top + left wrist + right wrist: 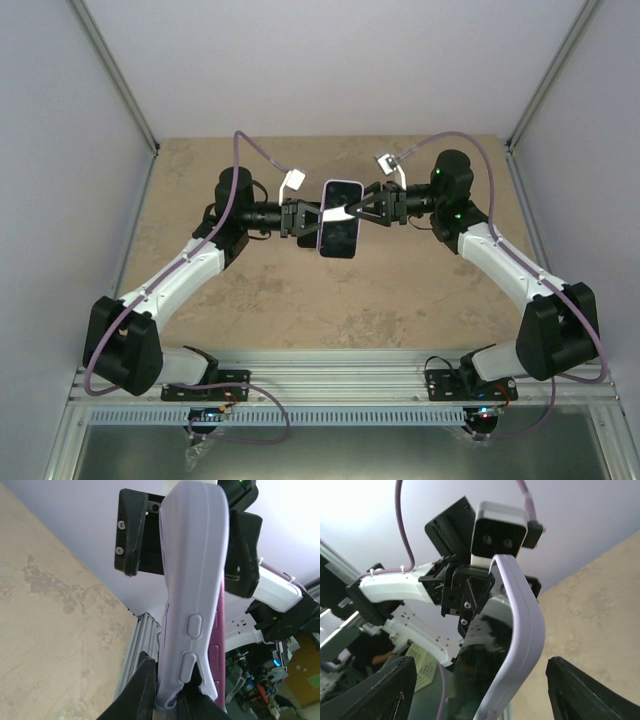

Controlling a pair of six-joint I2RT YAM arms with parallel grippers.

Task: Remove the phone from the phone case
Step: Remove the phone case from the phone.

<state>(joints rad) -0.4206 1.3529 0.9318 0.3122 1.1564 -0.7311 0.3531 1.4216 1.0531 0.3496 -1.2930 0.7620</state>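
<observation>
phone [480, 650] in its lavender phone case [192, 580] hangs above the table [400, 290], between the two arms. left fingers [144, 687] are pinched tight on the case's edge, which seems partly peeled away there. right fingers [385, 690] spread wide, straddling the opposite end.

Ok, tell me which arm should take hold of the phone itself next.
Right, probably. The right gripper is open and straddles the phone, so it only has to close. The left gripper is shut on the edge of the case, which stands off the phone there.
</observation>
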